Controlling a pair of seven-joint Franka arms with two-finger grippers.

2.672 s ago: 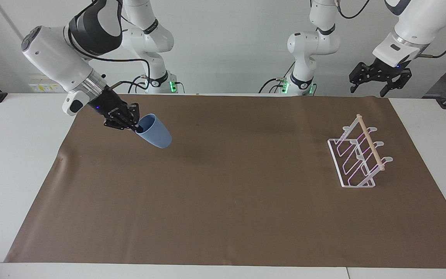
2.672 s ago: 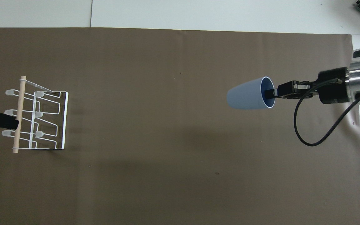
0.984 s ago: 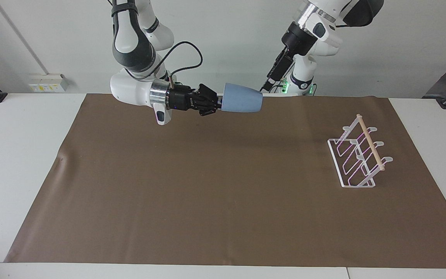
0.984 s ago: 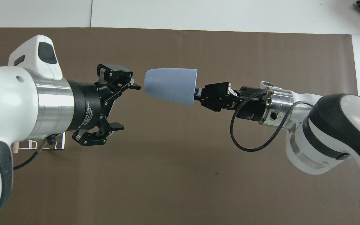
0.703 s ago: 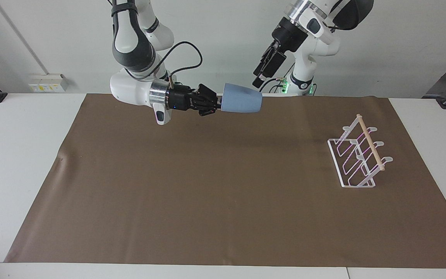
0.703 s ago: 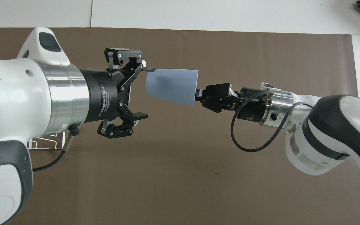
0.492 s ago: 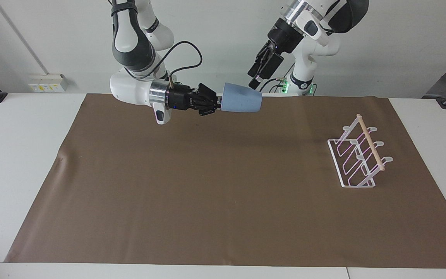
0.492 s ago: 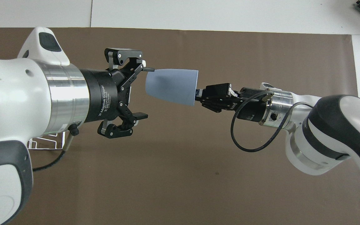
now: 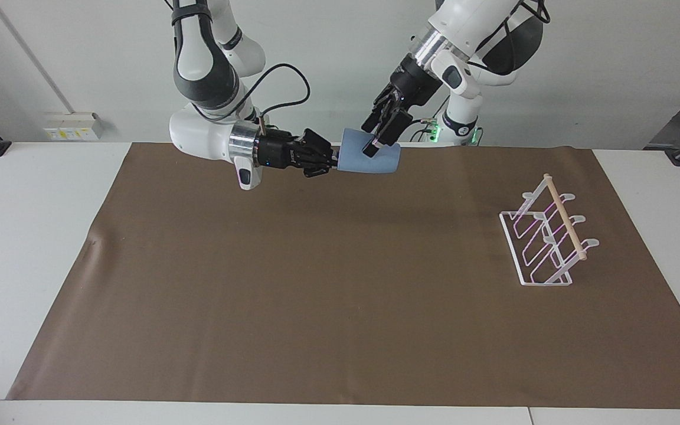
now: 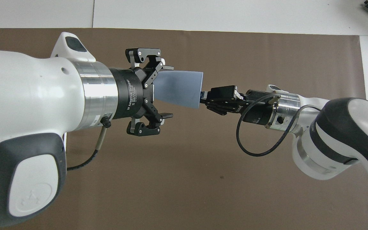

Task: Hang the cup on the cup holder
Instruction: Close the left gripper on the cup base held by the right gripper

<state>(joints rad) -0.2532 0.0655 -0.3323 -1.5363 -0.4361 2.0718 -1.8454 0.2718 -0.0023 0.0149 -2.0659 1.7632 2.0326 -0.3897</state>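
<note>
The light blue cup hangs on its side over the part of the mat closest to the robots, rim toward the right arm. My right gripper is shut on the cup's rim. My left gripper is open, and its jaws straddle the cup's narrow base end without closing on it. The white cup holder, with its wooden dowel on top, stands on the mat toward the left arm's end. In the overhead view the left arm hides it.
A brown mat covers most of the white table. A black cable loops under the right arm's wrist.
The left gripper has moved in on the cup's base end, and its open jaws now straddle it. The right gripper has carried the cup toward the left gripper.
</note>
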